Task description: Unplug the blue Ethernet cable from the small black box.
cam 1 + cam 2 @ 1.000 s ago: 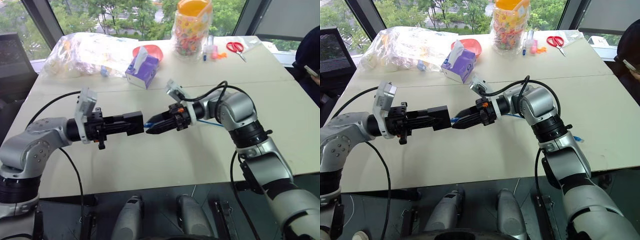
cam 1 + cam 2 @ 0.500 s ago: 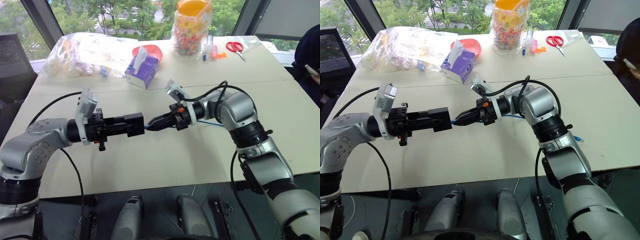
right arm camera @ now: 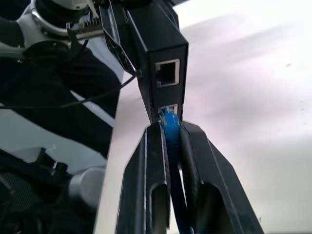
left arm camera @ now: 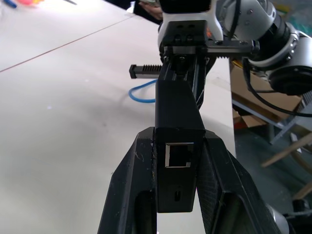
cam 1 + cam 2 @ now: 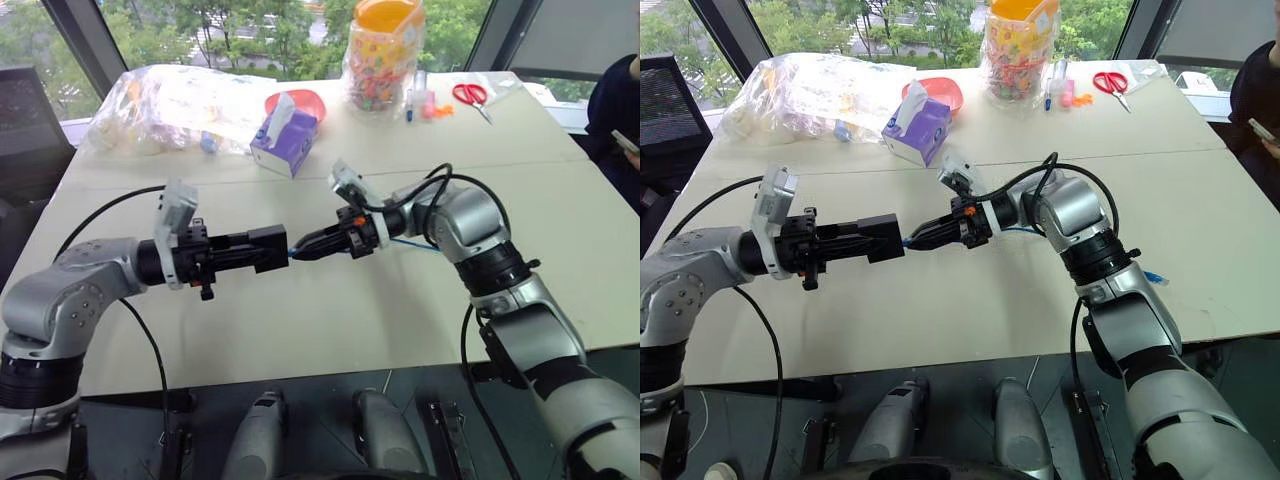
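Thin bright-blue Ethernet cable (image 3: 170, 127) is plugged into the lower socket of the small matte black box (image 3: 158, 53), with an empty socket just above it; the rest of the cord trails back past the right arm and lies on the pale tabletop (image 5: 330, 320). The box sits in the air over the table's middle, clamped between the two black fingers of the left gripper (image 4: 176, 161), whose jaws press its two side walls. The right gripper (image 3: 170, 146) meets it head-on: its fingers are pinched together on the blue plug right at the socket mouth, fingertips touching or almost touching the box face. Risks, as judgement: the plug's latch tab may not be pressed, so a straight pull could jam or drag the box out of the left grip; the thin plug could slip from the fingertips, leaving the cable seated; pulling off-axis could bend the clip. The purple tissue box (image 5: 285, 135) stands well apart, no obstacle.
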`<state>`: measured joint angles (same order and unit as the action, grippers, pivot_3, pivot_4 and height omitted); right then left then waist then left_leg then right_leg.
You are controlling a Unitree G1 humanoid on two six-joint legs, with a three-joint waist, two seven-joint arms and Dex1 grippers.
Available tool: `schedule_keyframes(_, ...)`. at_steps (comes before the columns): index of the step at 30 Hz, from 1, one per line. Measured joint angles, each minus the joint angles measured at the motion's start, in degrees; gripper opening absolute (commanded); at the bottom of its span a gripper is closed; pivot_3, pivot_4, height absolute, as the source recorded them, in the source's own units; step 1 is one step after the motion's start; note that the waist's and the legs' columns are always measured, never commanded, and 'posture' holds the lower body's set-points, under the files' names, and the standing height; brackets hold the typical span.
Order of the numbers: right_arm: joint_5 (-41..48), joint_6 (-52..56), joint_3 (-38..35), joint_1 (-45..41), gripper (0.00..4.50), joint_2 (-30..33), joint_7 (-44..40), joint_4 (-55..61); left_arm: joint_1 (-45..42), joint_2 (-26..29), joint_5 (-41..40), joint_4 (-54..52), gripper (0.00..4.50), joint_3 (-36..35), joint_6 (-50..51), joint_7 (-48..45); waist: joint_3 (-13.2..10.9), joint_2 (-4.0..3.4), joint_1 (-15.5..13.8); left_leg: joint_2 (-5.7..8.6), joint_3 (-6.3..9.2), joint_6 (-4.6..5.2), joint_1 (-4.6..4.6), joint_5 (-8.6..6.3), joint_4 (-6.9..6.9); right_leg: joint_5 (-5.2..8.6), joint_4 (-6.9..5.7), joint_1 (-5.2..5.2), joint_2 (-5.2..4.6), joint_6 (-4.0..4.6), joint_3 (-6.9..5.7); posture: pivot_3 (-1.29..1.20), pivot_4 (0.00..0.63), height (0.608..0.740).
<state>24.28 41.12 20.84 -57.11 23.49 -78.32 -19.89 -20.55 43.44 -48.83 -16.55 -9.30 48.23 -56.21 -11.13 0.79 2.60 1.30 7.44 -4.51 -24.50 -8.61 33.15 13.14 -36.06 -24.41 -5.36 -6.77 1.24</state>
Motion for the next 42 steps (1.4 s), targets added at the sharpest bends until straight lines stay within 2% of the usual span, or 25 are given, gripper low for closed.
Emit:
schedule_keyframes(5, -0.59, -5.15, 1.41, -1.95, 0.07, 0.09, -1.20, -4.60, 0.20, 0.26, -0.10, -0.03, 0.50, -0.41, 0.18, 1.23, 0.00, 0.00, 0.00, 0.00, 0.00, 0.00, 0.00, 0.00, -0.01, -0.03, 0.00, 0.00, 0.00, 0.04, 0.00, 0.00, 0.150, 0.728)
schedule_keyframes(9, -6.16, -5.61, -1.46, -2.31, 0.07, 6.75, 2.60, -15.38, 2.58, 2.07, -2.43, -2.35, 0.50, -1.09, 0.39, -2.38, -0.02, 0.03, -0.92, 0.09, -0.10, -0.01, -0.08, 0.00, 0.01, -0.03, 0.13, 0.00, -0.12, 0.05, 0.01, 0.00, 0.150, 0.728)
schedule_keyframes(16, -9.32, -9.01, -3.89, -2.38, 0.07, 4.97, 4.39, -16.91, 2.49, 2.06, -1.59, -2.76, 0.50, -0.59, -0.70, -2.60, -0.05, 0.02, 0.89, -0.04, -0.13, 0.01, -0.01, 0.00, -0.14, -0.03, 0.01, -0.08, 0.00, 0.03, 0.02, 0.00, 0.150, 0.728)
schedule_keyframes(20, -14.93, -17.55, -5.50, -4.35, 0.07, 2.12, 15.48, -26.34, 2.47, 0.49, 3.37, -2.15, 0.50, 1.13, -6.01, -2.02, -0.05, 0.02, 0.97, -0.03, -0.15, 0.00, -0.02, 0.01, -0.09, -0.05, 0.03, -0.07, -0.01, 0.05, 0.04, 0.00, 0.150, 0.728)
schedule_keyframes(25, -19.70, -26.95, -8.65, -8.69, 0.07, -1.67, 30.71, -39.74, 1.81, -5.38, 13.82, 1.90, 0.50, 6.51, -16.83, 1.03, -0.06, 0.03, 0.61, -0.02, -0.16, 0.01, -0.02, 0.01, -0.07, -0.06, 0.04, -0.04, 0.00, 0.06, 0.07, 0.00, 0.150, 0.728)
schedule_keyframes(28, -21.25, -29.54, -10.45, -10.45, 0.07, -2.61, 36.28, -44.57, 0.52, -9.35, 17.61, 5.09, 0.50, 8.30, -20.92, 3.56, -0.06, 0.02, 0.38, -0.02, -0.16, 0.02, -0.02, 0.02, -0.08, -0.07, 0.03, -0.04, 0.01, 0.04, 0.07, 0.00, 0.150, 0.728)
schedule_keyframes(29, -21.76, -29.98, -10.95, -10.84, 0.88, -2.66, 37.88, -45.93, -0.25, -11.48, 18.55, 6.76, 0.50, 8.54, -21.98, 4.76, -0.06, 0.02, 0.18, -0.02, -0.16, 0.02, 0.00, 0.01, -0.08, -0.07, 0.03, -0.03, 0.01, 0.04, 0.08, 0.00, 0.150, 0.728)
schedule_keyframes(30, -22.05, -30.32, -11.34, -11.16, 1.10, -2.86, 39.10, -46.95, -0.88, -13.48, 19.38, 8.43, 0.50, 8.66, -22.95, 6.04, -0.06, 0.02, 0.07, -0.01, -0.16, 0.02, 0.00, 0.02, -0.08, -0.07, 0.02, -0.04, 0.01, 0.04, 0.08, 0.00, 0.150, 0.728)
schedule_keyframes(32, -22.79, -30.73, -12.20, -11.40, 1.96, -3.23, 40.39, -48.18, -2.35, -16.52, 21.59, 12.40, 0.50, 9.46, -24.99, 8.08, -0.06, 0.02, 0.01, -0.02, -0.16, 0.03, 0.02, 0.02, -0.06, -0.09, -0.01, -0.02, 0.03, 0.01, 0.09, 0.00, 0.150, 0.728)
schedule_keyframes(37, -23.91, -31.43, -13.43, -11.43, 4.49, -3.53, 40.90, -49.17, -5.58, -21.49, 25.83, 19.87, 0.50, 10.34, -28.50, 12.79, -0.06, 0.01, 0.01, -0.02, -0.16, 0.03, 0.03, 0.03, -0.05, -0.20, -0.05, -0.02, 0.03, -0.19, 0.09, 0.00, 0.150, 0.728)
schedule_keyframes(42, -22.96, -29.44, -16.47, -11.06, 4.49, -2.89, 39.16, -44.74, -9.02, -25.85, 30.16, 29.58, 0.50, 10.55, -33.31, 16.94, -0.06, 0.01, 0.12, -0.02, -0.16, 0.04, 0.04, 0.03, -0.06, -0.21, -0.06, -0.02, 0.04, -0.22, 0.09, 0.00, 0.150, 0.728)
